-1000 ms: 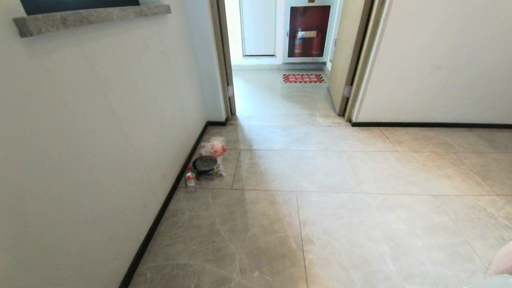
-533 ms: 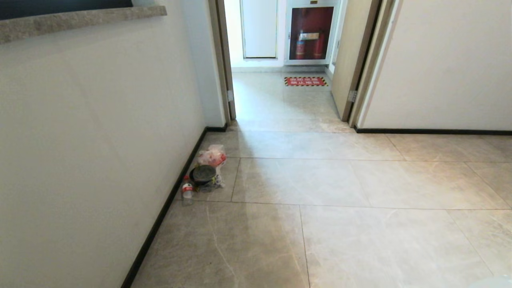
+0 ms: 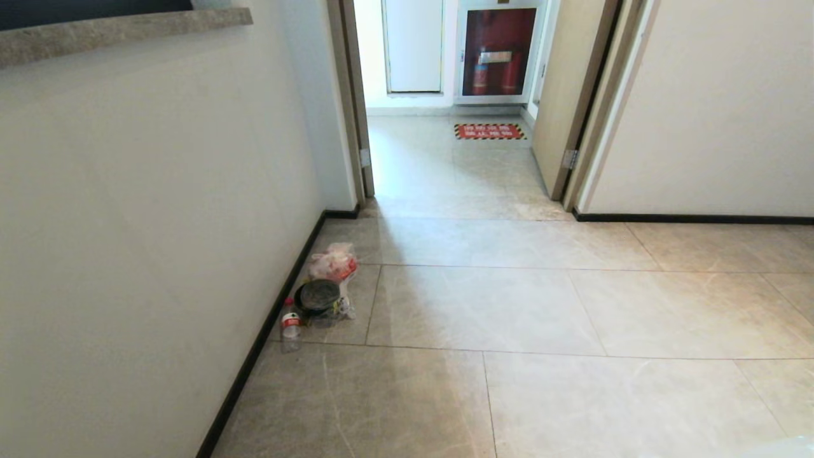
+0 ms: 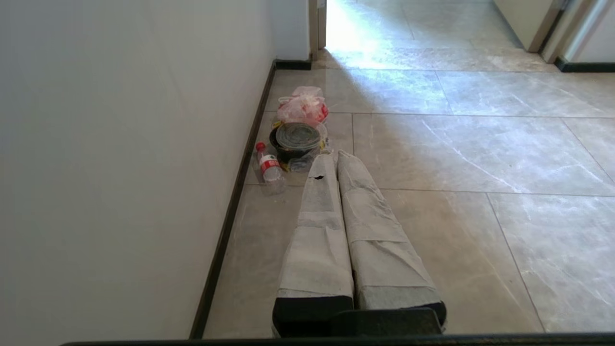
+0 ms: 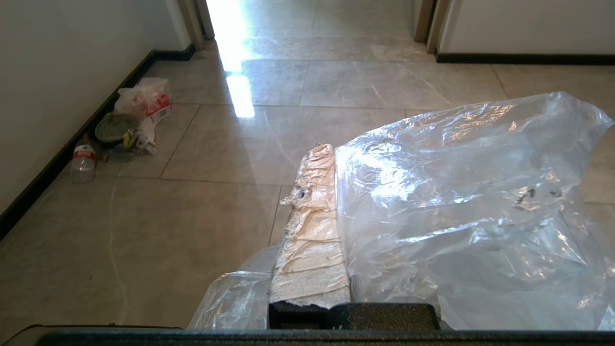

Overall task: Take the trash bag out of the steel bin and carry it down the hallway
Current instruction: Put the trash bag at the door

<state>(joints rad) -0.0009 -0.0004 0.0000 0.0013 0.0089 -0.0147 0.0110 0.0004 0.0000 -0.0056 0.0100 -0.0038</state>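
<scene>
Hallway (image 3: 483, 305): glossy beige tiles, white walls, black baseboard, and an open wooden-framed doorway (image 3: 445, 108) ahead. Beyond the doorway stand a fire extinguisher cabinet (image 3: 499, 54) and a red floor marking (image 3: 489, 131).

Right gripper (image 5: 331, 158): fingers are pressed together and clamped on the trash bag (image 5: 471, 211). The clear plastic film drapes over one finger and billows to the side of it, well above the floor. Its contents cannot be made out from this view.

Left gripper (image 4: 329, 161): padded fingers are closed against each other with nothing between them, pointing along the floor toward the wall-side litter.

Litter sits against the left baseboard: a plastic water bottle (image 3: 290, 324) with a red cap, a round black takeaway bowl (image 3: 317, 296) just beside it, and a clear bag with red print (image 3: 334, 262) behind the bowl.

Neither arm shows in the head view.
</scene>
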